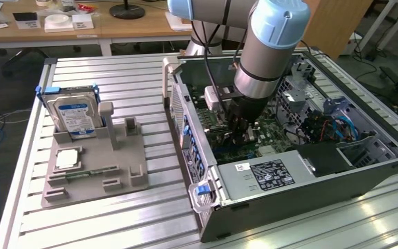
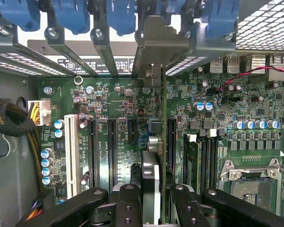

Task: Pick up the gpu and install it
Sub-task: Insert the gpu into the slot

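Deep inside the open computer case (image 1: 365, 171), my gripper (image 1: 240, 136) clamps the gpu (image 2: 154, 142) edge-on between its fingers (image 2: 128, 203), the card's bracket up against the rear slot openings — poised over the motherboard (image 2: 113, 113). My worry: a card slightly off the slot line could jam, or slip in the grip under a downward push.

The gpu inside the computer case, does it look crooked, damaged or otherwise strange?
Nothing stands out. The gpu stands upright and edge-on over the motherboard, between the gripper fingers, its bracket toward the case's rear slots.
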`<state>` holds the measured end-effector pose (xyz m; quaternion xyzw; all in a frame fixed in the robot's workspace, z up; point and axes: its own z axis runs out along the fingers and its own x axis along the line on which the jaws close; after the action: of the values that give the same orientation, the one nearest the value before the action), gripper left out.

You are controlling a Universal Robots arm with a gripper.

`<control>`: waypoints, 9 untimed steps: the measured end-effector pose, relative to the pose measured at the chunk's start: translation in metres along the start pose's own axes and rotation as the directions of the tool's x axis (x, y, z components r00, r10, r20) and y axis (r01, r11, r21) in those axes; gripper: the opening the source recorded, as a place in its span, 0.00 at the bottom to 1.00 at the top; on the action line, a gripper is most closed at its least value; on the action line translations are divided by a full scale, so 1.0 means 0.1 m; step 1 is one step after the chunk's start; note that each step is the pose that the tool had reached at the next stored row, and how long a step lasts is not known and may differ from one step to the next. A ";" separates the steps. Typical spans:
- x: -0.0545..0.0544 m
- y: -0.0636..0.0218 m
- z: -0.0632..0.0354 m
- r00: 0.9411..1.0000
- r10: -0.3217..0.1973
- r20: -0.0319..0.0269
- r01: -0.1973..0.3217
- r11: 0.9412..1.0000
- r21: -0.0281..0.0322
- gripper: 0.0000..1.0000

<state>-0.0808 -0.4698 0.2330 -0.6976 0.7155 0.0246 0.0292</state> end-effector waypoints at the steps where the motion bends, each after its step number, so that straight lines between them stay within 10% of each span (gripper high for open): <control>1: 0.00 0.000 0.000 1.000 0.000 0.000 0.000 1.000 0.000 0.28; 9: -0.01 0.000 -0.070 1.000 0.000 0.000 0.000 1.000 0.000 0.28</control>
<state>-0.0808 -0.4697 0.2399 -0.6976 0.7155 0.0246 0.0294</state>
